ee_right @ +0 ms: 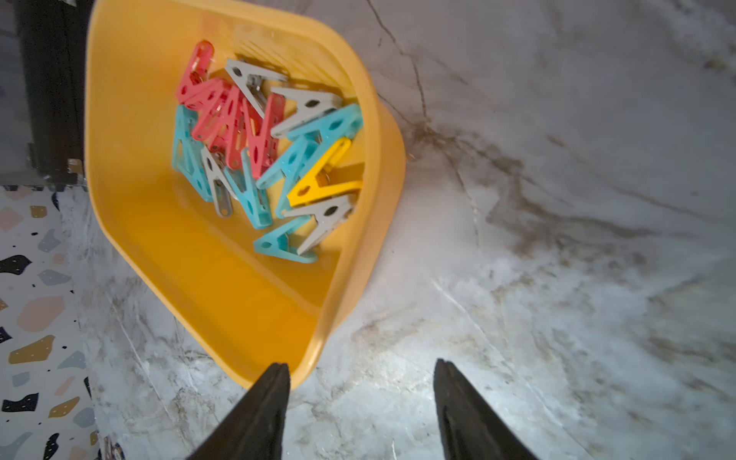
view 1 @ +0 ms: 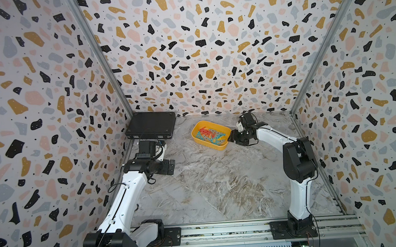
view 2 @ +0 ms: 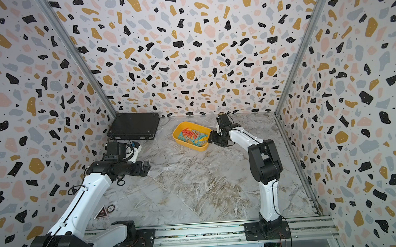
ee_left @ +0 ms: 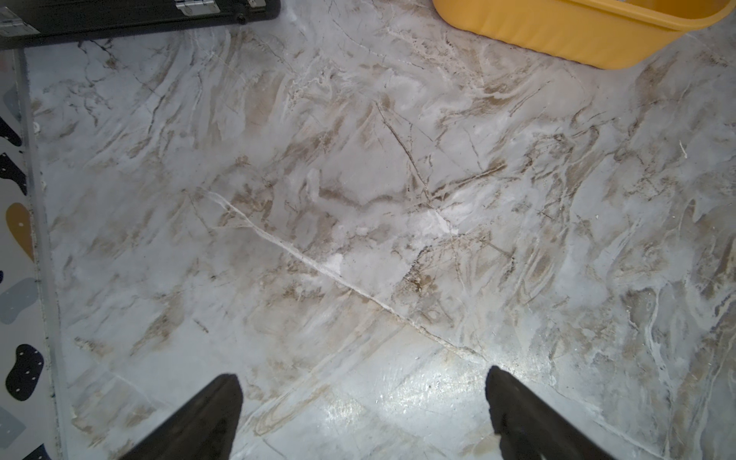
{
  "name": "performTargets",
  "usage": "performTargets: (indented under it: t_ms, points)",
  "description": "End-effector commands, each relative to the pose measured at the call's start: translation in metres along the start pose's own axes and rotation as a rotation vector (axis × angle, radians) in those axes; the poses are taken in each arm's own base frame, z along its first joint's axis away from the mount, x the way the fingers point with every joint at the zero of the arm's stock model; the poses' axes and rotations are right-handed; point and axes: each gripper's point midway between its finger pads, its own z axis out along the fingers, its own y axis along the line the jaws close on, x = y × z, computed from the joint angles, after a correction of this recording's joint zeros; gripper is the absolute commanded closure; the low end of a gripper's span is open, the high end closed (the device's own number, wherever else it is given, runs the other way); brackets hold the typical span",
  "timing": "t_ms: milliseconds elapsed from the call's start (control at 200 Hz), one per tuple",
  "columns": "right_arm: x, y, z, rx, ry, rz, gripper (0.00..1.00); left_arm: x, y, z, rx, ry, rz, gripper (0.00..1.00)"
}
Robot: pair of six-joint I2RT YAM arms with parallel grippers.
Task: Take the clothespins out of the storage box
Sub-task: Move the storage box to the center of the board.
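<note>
The yellow storage box [view 1: 219,147] [view 2: 200,148] stands on the marble table near the back wall. Several teal, red and grey clothespins [view 1: 210,135] [view 2: 193,136] [ee_right: 255,135] and one yellow one lie piled inside it. My right gripper [view 1: 231,138] [view 2: 210,137] [ee_right: 361,363] is open at the box's right end. In the right wrist view one of its fingers overlaps the box's [ee_right: 223,278] corner rim, and only table shows between the jaws. My left gripper [view 1: 172,166] [view 2: 147,167] [ee_left: 362,372] hangs wide open over bare table, well to the left of the box [ee_left: 577,32].
A flat black hard case [view 1: 151,125] [view 2: 134,125] [ee_left: 119,16] [ee_right: 51,91] lies in the back left corner, left of the box. Patterned walls close in the table on three sides. A metal rail with both arm bases runs along the front edge.
</note>
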Motion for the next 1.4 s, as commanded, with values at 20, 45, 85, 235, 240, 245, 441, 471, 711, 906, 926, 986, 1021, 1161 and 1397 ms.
performTargets:
  t_ms: [20, 45, 85, 235, 240, 245, 441, 471, 711, 906, 926, 986, 1021, 1161, 1397]
  points:
    - [-0.010, 0.010, 0.004, -0.015, -0.002, 0.014, 0.38, -0.001, -0.007, 0.000, 0.048, -0.011, 0.002, 0.00]
    - [-0.010, 0.008, 0.007, -0.007, 0.000, 0.018, 0.39, -0.001, -0.008, 0.000, 0.051, -0.012, 0.002, 0.00]
    - [-0.012, 0.007, 0.009, 0.003, 0.003, 0.018, 0.39, -0.002, -0.008, -0.001, 0.053, -0.015, 0.004, 0.00]
    - [-0.017, 0.000, 0.020, 0.039, 0.008, 0.019, 0.45, -0.001, -0.009, 0.000, 0.058, -0.013, 0.005, 0.00]
    - [-0.017, 0.000, 0.020, 0.040, 0.008, 0.018, 0.45, -0.001, -0.009, 0.000, 0.058, -0.013, 0.005, 0.00]
    - [-0.017, -0.001, 0.020, 0.041, 0.009, 0.020, 0.46, -0.001, -0.009, 0.000, 0.058, -0.012, 0.005, 0.00]
    - [-0.017, -0.006, 0.028, 0.064, 0.020, 0.010, 0.59, -0.001, -0.009, 0.000, 0.057, -0.014, 0.007, 0.00]
    - [-0.017, -0.006, 0.027, 0.065, 0.022, 0.010, 0.62, -0.001, -0.009, 0.000, 0.057, -0.013, 0.007, 0.00]
    - [-0.013, -0.007, 0.015, 0.083, 0.017, -0.018, 0.80, 0.000, -0.009, 0.001, 0.060, -0.011, 0.007, 0.00]
    - [-0.003, -0.011, -0.001, 0.110, 0.023, -0.063, 0.93, 0.001, -0.009, 0.003, 0.061, -0.001, 0.008, 0.00]
    - [-0.001, -0.012, -0.004, 0.113, 0.023, -0.067, 0.95, 0.001, -0.009, 0.003, 0.061, -0.002, 0.008, 0.00]
    - [0.005, -0.012, -0.014, 0.112, 0.024, -0.088, 0.97, 0.002, -0.009, 0.004, 0.062, 0.003, 0.009, 0.00]
    - [0.009, -0.012, -0.020, 0.113, 0.026, -0.101, 0.97, 0.002, -0.009, 0.004, 0.062, 0.003, 0.008, 0.00]
    - [0.037, -0.016, -0.044, 0.134, 0.063, -0.171, 0.97, 0.003, -0.011, 0.006, 0.074, 0.011, 0.013, 0.00]
    - [0.108, -0.019, -0.065, 0.091, 0.159, -0.243, 0.97, 0.006, -0.021, 0.006, 0.136, 0.020, 0.030, 0.00]
